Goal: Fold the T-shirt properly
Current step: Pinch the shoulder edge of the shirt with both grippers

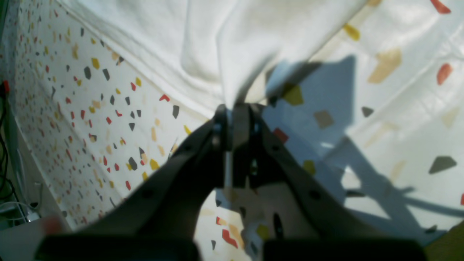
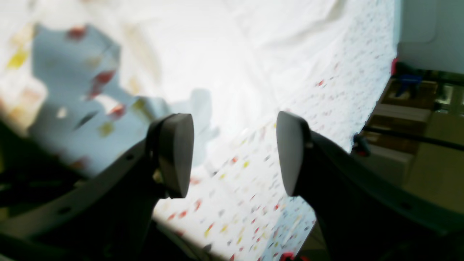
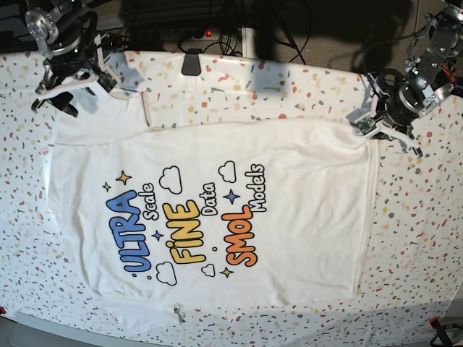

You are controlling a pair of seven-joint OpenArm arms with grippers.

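The white T-shirt (image 3: 217, 217) lies spread flat on the speckled table cover (image 3: 419, 238), print facing up. At the shirt's upper right corner in the base view, my left gripper (image 3: 367, 124) is shut on a pinch of its white cloth. The left wrist view shows that cloth (image 1: 217, 43) rising in a fold from the closed left gripper (image 1: 235, 108). My right gripper (image 3: 69, 90) hovers over the shirt's upper left corner. In the right wrist view the right gripper (image 2: 233, 159) stands open, nothing between its fingers, with the T-shirt (image 2: 253, 54) beyond them.
A black clip-like object (image 3: 192, 61) sits at the table's back edge, with cables and equipment behind it. A red clamp (image 3: 438, 323) is at the front right corner. The table's edge (image 2: 348, 152) runs close to the right gripper.
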